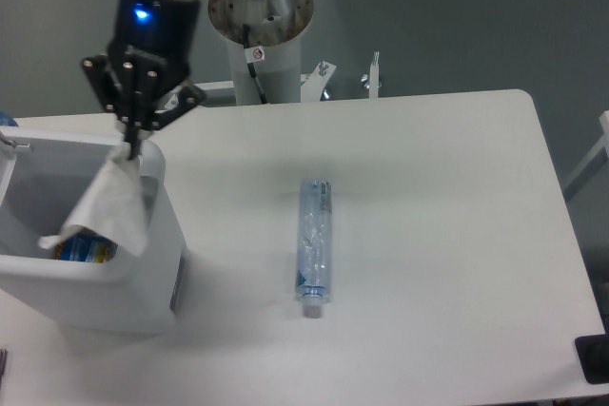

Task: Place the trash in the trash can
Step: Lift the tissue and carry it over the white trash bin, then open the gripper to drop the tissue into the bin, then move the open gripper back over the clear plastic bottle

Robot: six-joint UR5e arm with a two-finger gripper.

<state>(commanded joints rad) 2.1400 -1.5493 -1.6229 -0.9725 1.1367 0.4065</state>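
White table (447, 235), grey floor (457, 16) behind, blue-and-yellow packet (84, 250) in the bin, black object (595, 360) at table's corner

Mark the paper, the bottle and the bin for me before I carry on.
Paper (107, 204), fixed camera, middle of the white sheet hanging from the tool.
Bottle (315, 244), fixed camera, mid-body, lying on the table.
Bin (145, 268), fixed camera, bare white outer side wall.
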